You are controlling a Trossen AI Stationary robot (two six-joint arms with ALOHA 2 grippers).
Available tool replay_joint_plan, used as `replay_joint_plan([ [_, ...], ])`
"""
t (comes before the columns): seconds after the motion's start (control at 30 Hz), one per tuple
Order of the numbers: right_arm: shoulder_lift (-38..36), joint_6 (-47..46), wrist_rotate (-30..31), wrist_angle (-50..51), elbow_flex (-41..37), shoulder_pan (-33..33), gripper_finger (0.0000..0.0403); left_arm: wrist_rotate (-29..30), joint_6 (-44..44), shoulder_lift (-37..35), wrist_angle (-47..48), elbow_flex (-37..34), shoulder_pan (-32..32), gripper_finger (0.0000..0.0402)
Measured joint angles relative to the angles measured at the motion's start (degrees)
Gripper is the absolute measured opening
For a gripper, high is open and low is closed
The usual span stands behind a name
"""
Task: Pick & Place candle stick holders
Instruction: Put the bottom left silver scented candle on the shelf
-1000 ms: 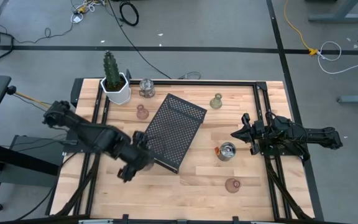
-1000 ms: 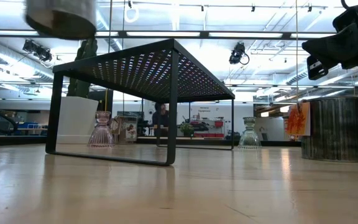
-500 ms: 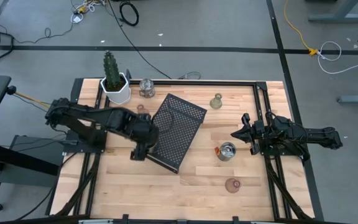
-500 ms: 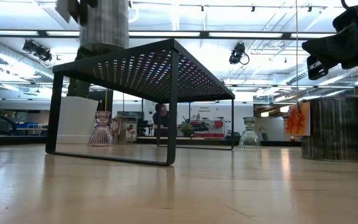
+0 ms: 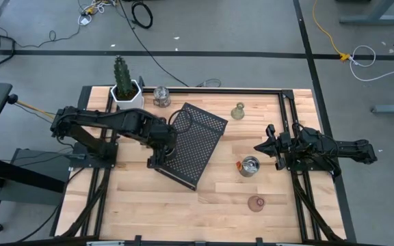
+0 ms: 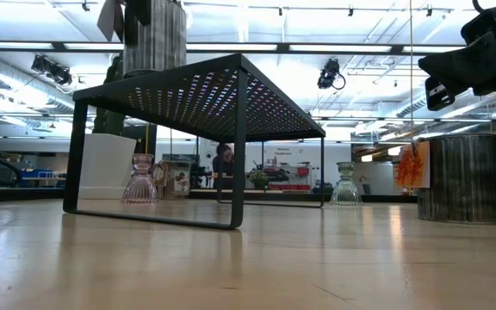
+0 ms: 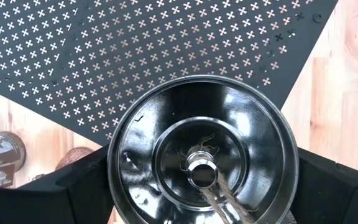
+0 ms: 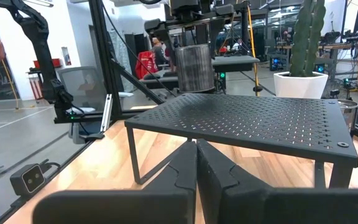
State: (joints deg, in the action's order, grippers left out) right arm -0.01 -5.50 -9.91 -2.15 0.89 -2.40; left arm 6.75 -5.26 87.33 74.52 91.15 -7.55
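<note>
My left gripper [image 5: 159, 152] is shut on a ribbed silver candle stick holder [image 6: 153, 36] over the near-left corner of the black perforated tray [image 5: 193, 140]. The holder also shows in the left wrist view [image 7: 202, 155] and the right wrist view [image 8: 193, 67]. Whether its base touches the tray top, I cannot tell. My right gripper [image 5: 260, 147] is shut and empty above the table's right side. Another silver holder [image 5: 250, 166] with an orange tag, a pinkish one [image 5: 256, 203], an olive one [image 5: 238, 111] and a clear one [image 5: 161, 96] stand on the table. My left gripper pinches the silver holder's round outer wall [image 7: 120, 180] between its two fingers [image 7: 82, 190], one on each side. The fingers come from above and point down. The holder sits upright with its open top facing up, at the level of the tray's top.
A white hexagonal cactus pot [image 5: 127, 96] stands at the far left. A second pinkish holder [image 6: 140, 178] stands on the table behind the tray. Bare wood lies along the near edge. Black rails run along the table's left, right and far sides.
My left gripper has carried the silver holder from over the near-left part of the table toward the far edge and a little right, to above the tray's near-left corner. The holder has stayed upright.
</note>
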Motion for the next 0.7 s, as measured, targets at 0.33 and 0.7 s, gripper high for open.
replay_joint_plan([
  [0.33,0.00,0.01,0.00,0.00,0.00,0.00,0.0012,-0.23,-1.79,-0.05,-1.18,-5.05,-0.07,0.0376],
  [0.7,0.00,0.01,0.00,0.00,0.00,0.00,0.0012,-1.23,-1.84,0.03,-5.00,-5.45,-0.07,0.0376],
])
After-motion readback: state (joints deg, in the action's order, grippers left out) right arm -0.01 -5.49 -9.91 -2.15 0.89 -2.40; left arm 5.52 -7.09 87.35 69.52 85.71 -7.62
